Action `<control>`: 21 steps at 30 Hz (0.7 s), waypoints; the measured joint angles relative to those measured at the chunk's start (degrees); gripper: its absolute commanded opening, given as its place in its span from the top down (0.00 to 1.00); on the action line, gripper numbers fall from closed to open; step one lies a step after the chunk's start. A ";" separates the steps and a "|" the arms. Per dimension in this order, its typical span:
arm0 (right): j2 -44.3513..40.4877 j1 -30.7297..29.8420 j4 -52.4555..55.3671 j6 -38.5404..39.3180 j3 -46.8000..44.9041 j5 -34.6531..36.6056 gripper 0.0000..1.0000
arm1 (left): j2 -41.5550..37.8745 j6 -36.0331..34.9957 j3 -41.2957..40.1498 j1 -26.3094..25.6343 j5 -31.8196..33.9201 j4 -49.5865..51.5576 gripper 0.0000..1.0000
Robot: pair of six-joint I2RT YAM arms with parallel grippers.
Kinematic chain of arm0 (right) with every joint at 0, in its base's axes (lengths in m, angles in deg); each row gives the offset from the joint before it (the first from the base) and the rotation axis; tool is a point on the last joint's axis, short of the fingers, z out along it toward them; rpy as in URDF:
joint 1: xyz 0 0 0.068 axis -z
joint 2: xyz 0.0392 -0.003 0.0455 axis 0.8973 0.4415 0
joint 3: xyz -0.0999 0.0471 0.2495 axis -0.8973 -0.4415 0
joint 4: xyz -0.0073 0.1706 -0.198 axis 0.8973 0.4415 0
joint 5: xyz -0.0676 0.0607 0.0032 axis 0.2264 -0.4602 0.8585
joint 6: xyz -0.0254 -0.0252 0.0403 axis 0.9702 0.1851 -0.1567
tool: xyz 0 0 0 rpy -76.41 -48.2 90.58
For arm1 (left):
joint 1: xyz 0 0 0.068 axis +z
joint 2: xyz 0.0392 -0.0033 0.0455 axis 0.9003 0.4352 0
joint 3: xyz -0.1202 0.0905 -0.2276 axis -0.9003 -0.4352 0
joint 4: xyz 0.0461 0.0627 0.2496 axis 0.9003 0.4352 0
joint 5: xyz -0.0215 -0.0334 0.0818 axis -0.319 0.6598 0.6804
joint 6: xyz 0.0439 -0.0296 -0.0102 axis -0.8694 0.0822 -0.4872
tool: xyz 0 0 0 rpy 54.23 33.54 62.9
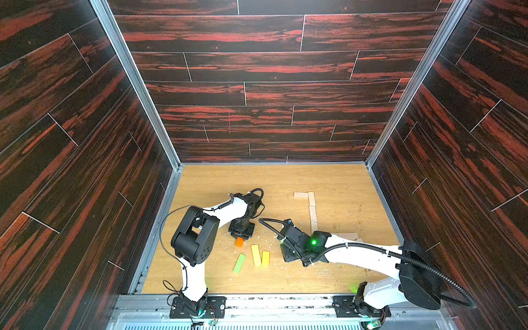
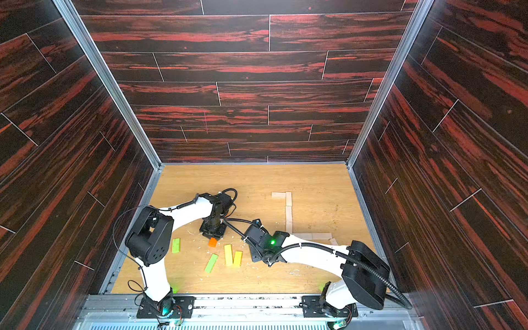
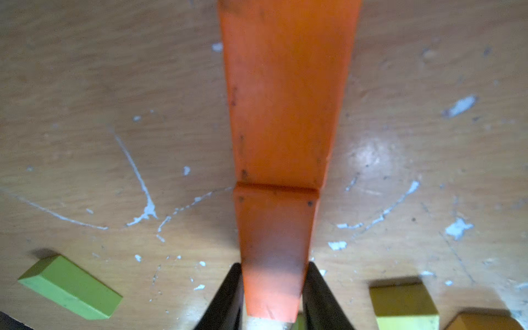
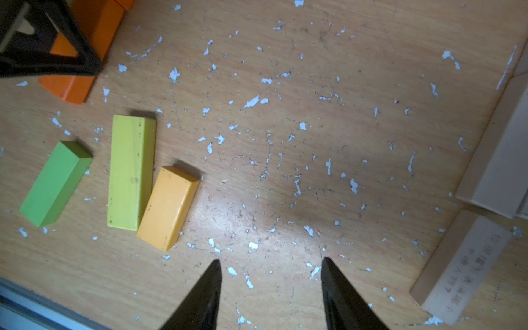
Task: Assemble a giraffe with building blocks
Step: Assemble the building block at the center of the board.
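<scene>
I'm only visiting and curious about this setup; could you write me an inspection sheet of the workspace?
Surface: wooden table, scuffed.
Job's things: pale planks laid flat in a bent line; orange block gripped; green block, yellow block, amber block and another green block lying loose.
Clutter: white flecks scattered.
Grippers: left gripper, jaws shut on the orange block; right gripper, jaws open, empty.
Cables: ribbed black hose; thin black cable loop.
Surroundings: dark wood-pattern walls; metal rail in front.

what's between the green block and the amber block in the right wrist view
The long yellow block, close beside the amber block and apart from the green block; both top views show it too.
</scene>
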 measured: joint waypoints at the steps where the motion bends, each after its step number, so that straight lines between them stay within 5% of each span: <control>1: 0.00 0.04 0.00 0.00 0.00 0.02 0.43 | 0.09 -0.09 0.00 0.00 -0.02 0.04 0.55; 13: 0.00 0.55 -0.04 0.00 0.00 -0.37 0.43 | 0.24 -0.42 0.98 0.00 0.02 0.11 0.50; 21: 0.00 0.68 -0.04 0.00 0.00 -0.46 0.43 | 0.28 -0.39 1.92 0.00 0.13 0.52 0.34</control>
